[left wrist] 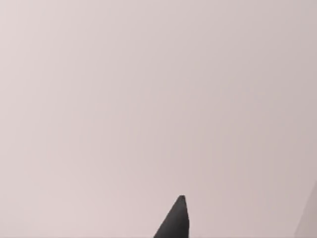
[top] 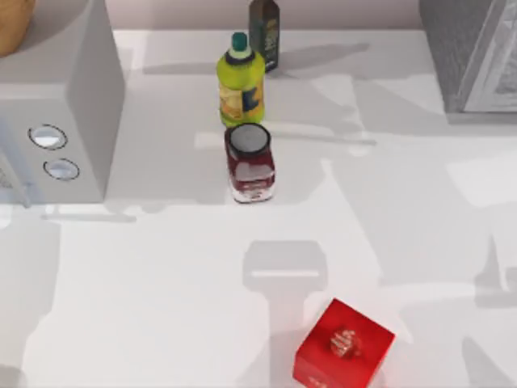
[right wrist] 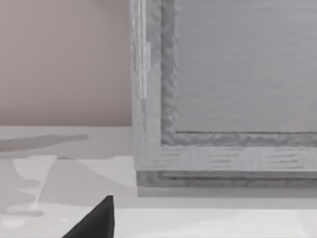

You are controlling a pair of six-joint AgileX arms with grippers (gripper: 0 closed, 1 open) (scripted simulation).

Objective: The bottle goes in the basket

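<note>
A row of containers stands at twelve o'clock on the white tabletop [top: 161, 307]. A dark bottle [top: 264, 32] is farthest back, a yellow bottle [top: 241, 81] with a dark-green cap is just in front of it, and a dark red jar [top: 250, 162] with a black-rimmed grey lid is nearest the centre. A red box [top: 343, 346] sits well apart at five o'clock.

What looks like the rim of the basket [top: 12, 24] peeks in at the far ten o'clock corner, on top of a grey appliance [top: 77, 113] with two round dials. Up there it is off the working surface, so a delivery would probably have to come in from above. A second grey unit [top: 468, 52] fills the two o'clock corner.

Where the task's bright green bottle stands cannot be told from these views, and nothing suggests it has reached the basket.

The left gripper [left wrist: 174, 223] points at a blank pale wall. The right gripper [right wrist: 94, 223] faces the front of the second grey unit, just above the tabletop. Neither appears to be near any container. Whether either gripper is open, closed or gripping anything cannot be told. The task looks barely begun, and finding the bottle would be the first step.
</note>
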